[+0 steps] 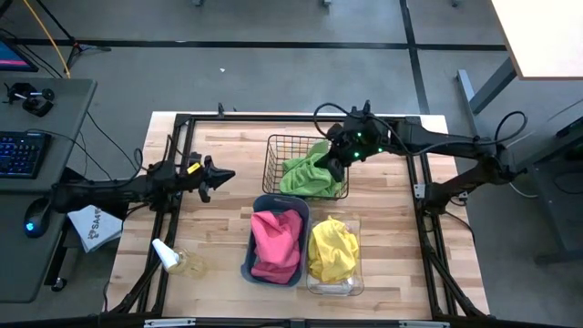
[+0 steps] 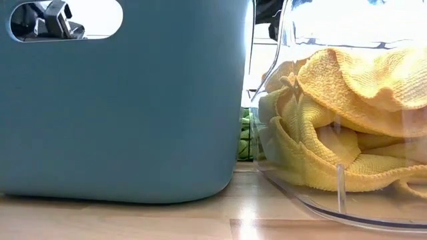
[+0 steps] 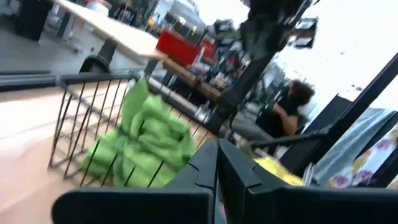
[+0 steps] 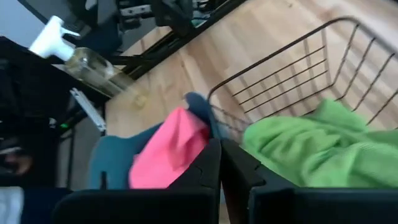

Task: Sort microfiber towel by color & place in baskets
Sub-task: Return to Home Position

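Lime green towels (image 1: pixel 308 173) lie heaped in the black wire basket (image 1: pixel 276 150) at the table's far middle; they also show in the left wrist view (image 3: pixel 146 140) and the right wrist view (image 4: pixel 323 146). Pink towels (image 1: pixel 276 239) fill the teal bin (image 1: pixel 251 260). Yellow towels (image 1: pixel 332 248) fill the clear bin (image 1: pixel 355 284). My right gripper (image 1: pixel 339 168) hangs over the wire basket's right side, shut and empty (image 4: pixel 221 152). My left gripper (image 1: pixel 230 175) is shut and empty (image 3: pixel 217 158), left of the basket above the table.
A spray bottle (image 1: pixel 168 257) stands at the table's near left, and a white printed paper (image 1: pixel 94 226) lies off the left edge. In the low view the teal bin (image 2: pixel 120 100) and clear bin (image 2: pixel 347 120) stand close together. A person (image 3: pixel 292 106) sits beyond the table.
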### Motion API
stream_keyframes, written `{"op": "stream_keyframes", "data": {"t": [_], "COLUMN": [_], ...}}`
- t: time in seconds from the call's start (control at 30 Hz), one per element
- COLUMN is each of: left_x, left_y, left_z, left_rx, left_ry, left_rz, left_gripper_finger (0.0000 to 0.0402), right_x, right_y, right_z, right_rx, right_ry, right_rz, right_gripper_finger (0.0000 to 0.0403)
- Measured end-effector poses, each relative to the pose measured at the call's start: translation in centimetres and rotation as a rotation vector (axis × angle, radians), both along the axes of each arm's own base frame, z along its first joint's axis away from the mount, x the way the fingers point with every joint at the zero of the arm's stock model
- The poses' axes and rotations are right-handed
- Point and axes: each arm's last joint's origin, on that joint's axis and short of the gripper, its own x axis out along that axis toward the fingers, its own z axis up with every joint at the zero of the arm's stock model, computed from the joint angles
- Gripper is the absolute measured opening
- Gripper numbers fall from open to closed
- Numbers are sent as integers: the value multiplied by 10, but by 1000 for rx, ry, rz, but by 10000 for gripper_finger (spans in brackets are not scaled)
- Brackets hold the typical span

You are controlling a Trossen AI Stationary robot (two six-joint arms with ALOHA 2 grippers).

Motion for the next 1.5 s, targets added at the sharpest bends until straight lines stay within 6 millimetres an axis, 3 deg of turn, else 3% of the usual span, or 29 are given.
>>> {"op": "stream_keyframes", "data": {"t": [0.23,0.47,0.6,0.77,0.97,1.07,1.27,1.5], "left_x": [-2,-2,-2,-1,-1,-1,-1,-1], "left_y": [-2,-4,-4,-4,-4,-4,-4,-4], "left_z": [-2,-3,-6,-6,-6,-6,-6,-6], "left_rx": [45,16,12,12,13,13,13,13], "left_ry": [26,40,62,62,62,62,64,65], "left_rz": [-67,-123,-123,-123,-121,-121,-121,-120], "left_gripper_finger": [0,0,0,0,0,0,0,0], "right_x": [4,0,-15,-55,-114,-132,-139,-153], "right_y": [26,52,57,59,59,58,51,53], "right_z": [0,-5,-9,-15,-51,-77,-116,-143], "right_rx": [101,46,20,11,86,112,8,17], "right_ry": [13,88,199,152,-77,-242,-683,-899], "right_rz": [15,84,97,108,42,28,-27,-12], "right_gripper_finger": [1,0,0,0,0,0,0,0]}}
